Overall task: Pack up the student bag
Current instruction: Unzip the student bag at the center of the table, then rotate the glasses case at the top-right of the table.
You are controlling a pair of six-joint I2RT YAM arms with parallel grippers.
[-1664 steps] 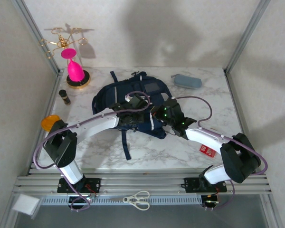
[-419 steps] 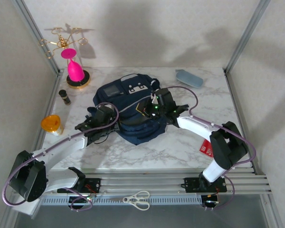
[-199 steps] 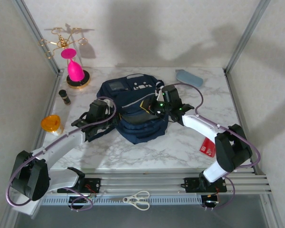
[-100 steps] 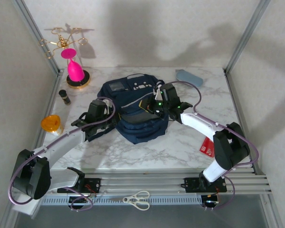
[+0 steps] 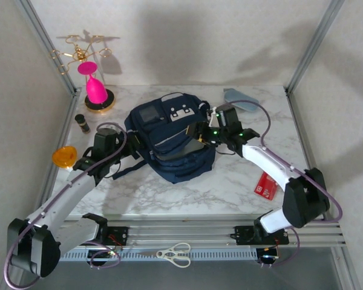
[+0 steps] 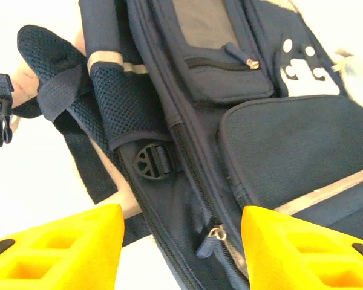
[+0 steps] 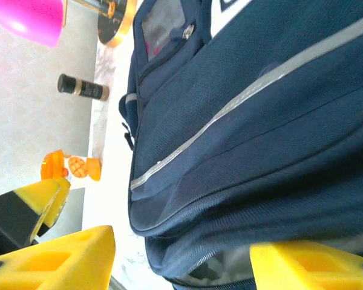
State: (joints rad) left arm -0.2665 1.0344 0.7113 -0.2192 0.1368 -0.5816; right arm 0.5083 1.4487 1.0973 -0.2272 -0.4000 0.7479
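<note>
Top external view, entry one: the student bag (image 5: 172, 142), navy, lies flat mid-desk (image 5: 230, 187) between our two arms. Its long axis runs near to far with a slight lean, and the grey patch and white buckle patch sit at the far end. Left wrist view: a zip pull (image 6: 210, 237) on the bag's side seam lies straight ahead, in the gap between the yellow left fingers (image 6: 54, 248), which stand apart and hold nothing. Right wrist view: the right fingers (image 7: 48, 260) are likewise spread, with the bag's fabric just ahead and nothing pinched. We judge the left arm better placed for that zip. Outlying: a blue-grey pouch (image 5: 242, 99) at far right, nearer our right arm, and a red packet (image 5: 265, 186) at near right.
</note>
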